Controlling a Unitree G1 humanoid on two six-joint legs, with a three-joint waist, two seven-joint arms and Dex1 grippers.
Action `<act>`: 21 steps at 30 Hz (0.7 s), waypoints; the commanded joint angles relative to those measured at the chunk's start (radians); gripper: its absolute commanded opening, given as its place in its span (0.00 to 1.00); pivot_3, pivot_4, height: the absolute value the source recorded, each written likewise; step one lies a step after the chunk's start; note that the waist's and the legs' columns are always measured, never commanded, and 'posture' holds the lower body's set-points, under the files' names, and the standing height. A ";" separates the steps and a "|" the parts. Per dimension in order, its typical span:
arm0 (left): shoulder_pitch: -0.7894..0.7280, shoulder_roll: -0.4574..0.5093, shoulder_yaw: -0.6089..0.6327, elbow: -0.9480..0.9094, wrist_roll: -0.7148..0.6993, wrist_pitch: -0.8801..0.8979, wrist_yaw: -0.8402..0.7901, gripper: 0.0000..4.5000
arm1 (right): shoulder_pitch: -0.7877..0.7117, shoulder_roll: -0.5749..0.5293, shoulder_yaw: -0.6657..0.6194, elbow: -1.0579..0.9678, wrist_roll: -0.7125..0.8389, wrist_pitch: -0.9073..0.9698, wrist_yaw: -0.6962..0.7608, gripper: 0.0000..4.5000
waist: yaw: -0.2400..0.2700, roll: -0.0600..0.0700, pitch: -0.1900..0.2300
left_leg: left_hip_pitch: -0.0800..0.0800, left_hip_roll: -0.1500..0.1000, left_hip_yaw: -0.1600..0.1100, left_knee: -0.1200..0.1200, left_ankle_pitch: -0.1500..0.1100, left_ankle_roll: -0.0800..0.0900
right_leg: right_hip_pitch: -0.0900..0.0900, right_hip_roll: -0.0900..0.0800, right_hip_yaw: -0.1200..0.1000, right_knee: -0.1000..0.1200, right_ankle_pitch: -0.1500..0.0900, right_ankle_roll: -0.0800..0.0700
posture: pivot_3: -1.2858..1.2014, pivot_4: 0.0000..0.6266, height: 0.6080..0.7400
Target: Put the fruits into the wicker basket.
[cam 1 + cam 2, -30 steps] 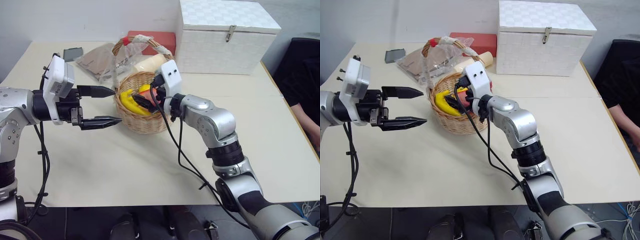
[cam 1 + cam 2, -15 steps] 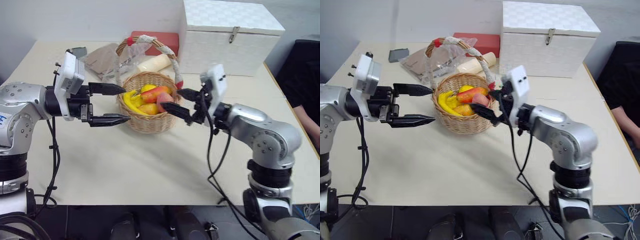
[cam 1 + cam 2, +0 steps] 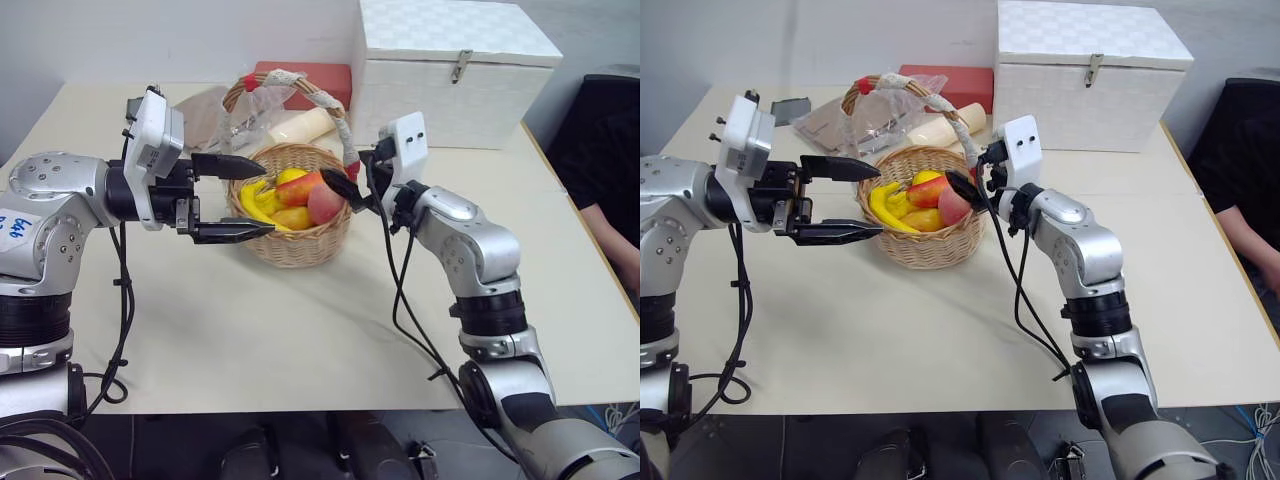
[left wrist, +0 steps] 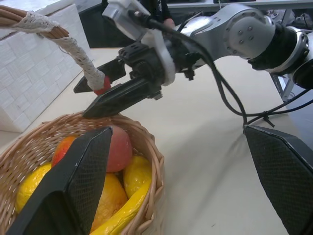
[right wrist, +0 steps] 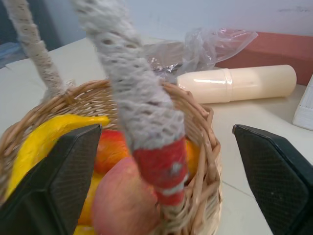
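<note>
Right hand (image 3: 345,188) has backed out of the wicker basket (image 3: 292,240) to its handle's foot, fingers apart and empty, so the drop looks done. Banana (image 3: 256,205), mango (image 3: 308,186) and peach (image 3: 324,205) all sit inside (task basically finished, I'd say). Left hand (image 3: 238,196) hovers spread wide at the opposite rim, holding nothing.

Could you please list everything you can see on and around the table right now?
wicker basket: one, tan, handle wrapped white and red, table centre
banana: one, yellow, in the basket
mango: one, red-orange, in the basket
peach: one, pink, in the basket
white box: one, woven, metal latch, back right
red box: one, behind the basket
cream cylinder: one, lying behind the basket
plastic bag: one, clear, back left
person: one, dark clothing, right edge
left gripper: open, at the basket's left side
right gripper: open, at the basket's right rim
</note>
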 commanded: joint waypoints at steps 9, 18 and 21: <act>-0.009 -0.011 0.020 -0.010 0.002 -0.024 0.018 1.00 | 0.051 -0.018 -0.021 -0.126 0.000 -0.109 0.065 0.05 | 0.001 0.000 0.000 | 0.000 0.000 0.000 0.001 0.000 0.000 | 0.000 0.000 0.000 0.002 0.000 0.000 | 0.52 0.24 1.00; -0.055 -0.084 -0.015 0.041 0.003 -0.036 0.008 1.00 | 0.266 -0.310 -0.322 -0.468 0.164 -0.014 0.132 0.05 | 0.034 0.000 0.000 | -0.001 0.000 -0.001 0.000 0.000 0.000 | 0.000 0.000 -0.001 -0.001 0.000 0.000 | 0.52 0.24 1.00; -0.065 -0.103 -0.030 0.057 0.007 -0.045 -0.002 1.00 | 0.374 -0.432 -0.436 -0.479 0.173 -0.009 0.165 0.05 | 0.044 0.000 0.000 | 0.000 0.000 -0.001 0.000 0.000 0.000 | 0.002 0.000 -0.001 -0.002 0.000 0.000 | 0.52 0.24 1.00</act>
